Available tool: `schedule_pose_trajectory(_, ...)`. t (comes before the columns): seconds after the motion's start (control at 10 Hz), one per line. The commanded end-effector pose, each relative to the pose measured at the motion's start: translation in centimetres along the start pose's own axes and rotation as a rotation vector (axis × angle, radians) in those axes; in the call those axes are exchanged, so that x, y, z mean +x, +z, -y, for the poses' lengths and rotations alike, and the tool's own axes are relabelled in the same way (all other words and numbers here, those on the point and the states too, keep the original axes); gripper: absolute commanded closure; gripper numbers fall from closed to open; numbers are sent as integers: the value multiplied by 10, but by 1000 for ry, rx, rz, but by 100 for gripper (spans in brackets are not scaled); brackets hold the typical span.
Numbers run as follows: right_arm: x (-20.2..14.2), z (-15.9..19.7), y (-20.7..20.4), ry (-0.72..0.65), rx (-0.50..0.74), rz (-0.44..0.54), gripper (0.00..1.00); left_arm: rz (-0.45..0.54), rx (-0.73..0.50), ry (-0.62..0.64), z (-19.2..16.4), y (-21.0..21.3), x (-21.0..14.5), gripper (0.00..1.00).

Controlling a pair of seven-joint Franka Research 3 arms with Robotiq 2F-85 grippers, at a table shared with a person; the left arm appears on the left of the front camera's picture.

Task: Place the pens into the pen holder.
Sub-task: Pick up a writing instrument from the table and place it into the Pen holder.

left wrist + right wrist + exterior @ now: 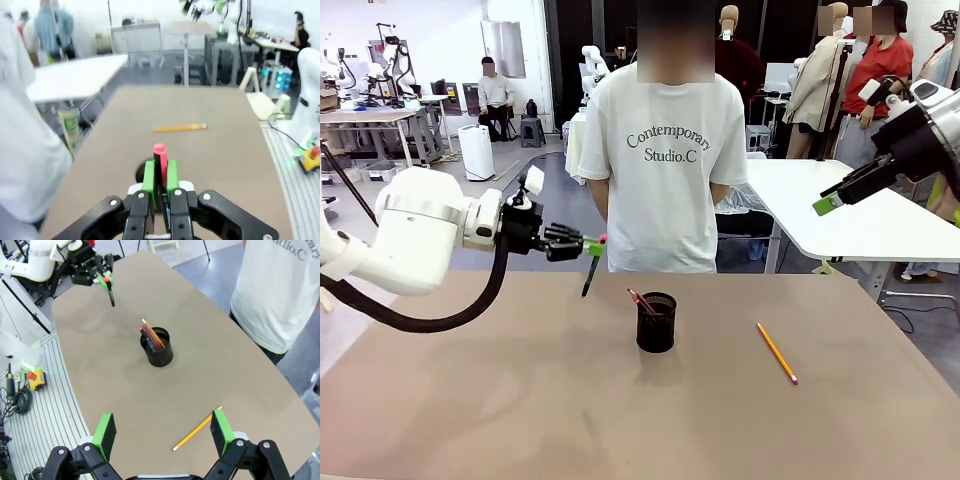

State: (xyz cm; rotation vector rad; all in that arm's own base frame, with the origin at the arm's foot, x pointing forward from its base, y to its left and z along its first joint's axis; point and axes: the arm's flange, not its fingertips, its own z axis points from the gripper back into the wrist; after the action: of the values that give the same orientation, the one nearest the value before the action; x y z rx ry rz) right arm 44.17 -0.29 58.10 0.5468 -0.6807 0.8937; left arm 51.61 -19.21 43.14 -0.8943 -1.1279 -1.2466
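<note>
Pen [589,276], black with a red top, hangs nearly upright in the left gripper [592,245], which is clenched on its upper end; red cap pokes out between the green pads [148,176]. Lower end looks clear of the bench [470,400], left of the holder [656,322] and about level with it in depth.

Step in hand, as I judge it: carry to the holder. Next move calls for a short travel right, enough height for the pen's lower end to clear the rim, then centre it over the mouth and lower before letting go.

Holder stands mid-bench, well away from every edge, with at least one pinkish pen [640,300] leaning inside. That lean narrows the mouth on the near-left side.

Pencil [777,353] lies flat, well apart to the right; not yet picked.

Right gripper [828,205] released, jaws wide, raised high off to the right. Person [660,180] stands close behind the far edge. Bench between pen and holder is bare.
</note>
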Motion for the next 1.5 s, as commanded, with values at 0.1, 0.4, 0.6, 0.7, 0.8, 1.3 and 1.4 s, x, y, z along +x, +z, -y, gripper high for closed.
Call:
schedule_pose_trajectory(0.1,2,0,0,5,3,11,0,216,-63,-253,17,-9,5,100)
schedule_pose_trajectory(0.4,2,0,0,5,3,11,0,331,-16,-342,25,-42,14,100)
schedule_pose_trajectory(0.6,2,0,0,5,3,11,0,426,3,-318,29,-67,17,100)
schedule_pose_trajectory(0.7,2,0,0,5,3,11,0,420,-13,-277,25,-77,13,100)
schedule_pose_trajectory(0.8,2,0,0,5,3,11,0,413,-24,-245,24,-88,9,100)
schedule_pose_trajectory(1.3,2,0,0,5,3,11,0,390,-48,-215,29,-88,7,100)
schedule_pose_trajectory(1.4,2,0,0,5,3,11,0,390,-48,-215,29,-88,7,100)
